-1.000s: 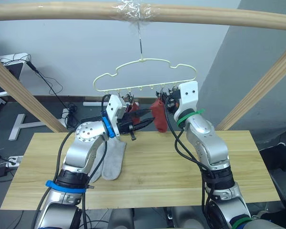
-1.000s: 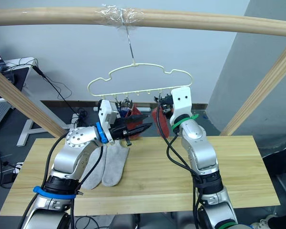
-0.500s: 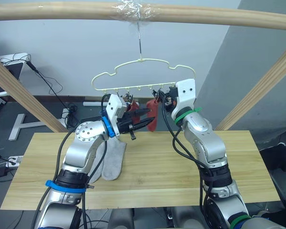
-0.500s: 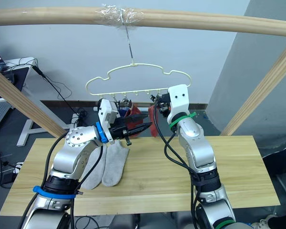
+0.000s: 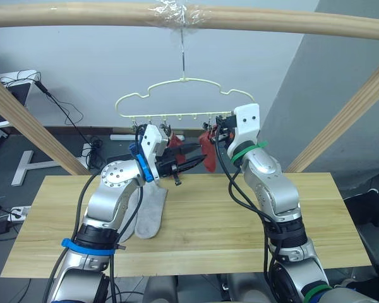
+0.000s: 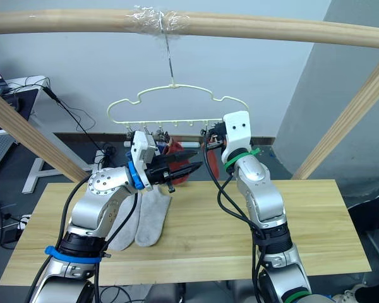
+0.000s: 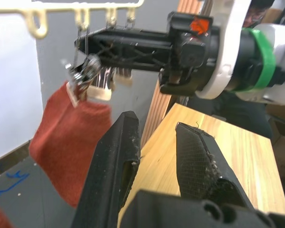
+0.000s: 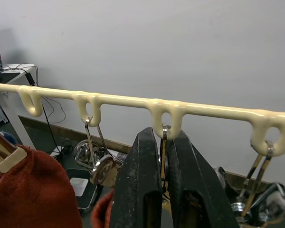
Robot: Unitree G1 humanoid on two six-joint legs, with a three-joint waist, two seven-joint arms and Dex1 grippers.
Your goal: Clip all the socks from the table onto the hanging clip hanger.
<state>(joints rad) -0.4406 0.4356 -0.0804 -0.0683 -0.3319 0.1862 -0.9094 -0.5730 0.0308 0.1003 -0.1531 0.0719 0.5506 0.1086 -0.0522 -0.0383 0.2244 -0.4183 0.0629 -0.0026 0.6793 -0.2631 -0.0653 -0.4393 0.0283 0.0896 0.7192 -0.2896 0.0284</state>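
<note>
A pale yellow clip hanger (image 5: 186,100) is seen hanging by its metal hook from a thick wooden bar (image 5: 189,19) above a light wood table (image 5: 196,221). The right gripper (image 8: 162,180) is raised to the hanger's lower rail, and its two black fingers (image 8: 143,190) are pressed together on the wire link of one silver clip (image 8: 163,142), just under a loop of the rail. A rust red sock (image 5: 208,154) is seen dangling beside that gripper, and in the left wrist view a red sock (image 7: 69,137) is held by a clip at its top edge. The left gripper (image 5: 188,158) is held level just below the row of clips, its fingers (image 7: 116,156) parted around nothing. Two light grey socks (image 5: 145,211) are left lying side by side on the table under the left arm, partly hidden by it. Something blue (image 6: 163,148) is glimpsed behind the left gripper; whether it is a sock cannot be told.

The task is judged to be partway through, with the grey pair at least not yet hung. The main risk is judged to lie in the hanger itself: it is suspended from a single hook and tilted, so any sideways pull by the right gripper could set it swinging or turning, and a freshly clipped sock could be shaken loose. A clip squeezed on its link rather than its levers may also fail to open, and a sock caught only by its edge could slip out under its own weight.
</note>
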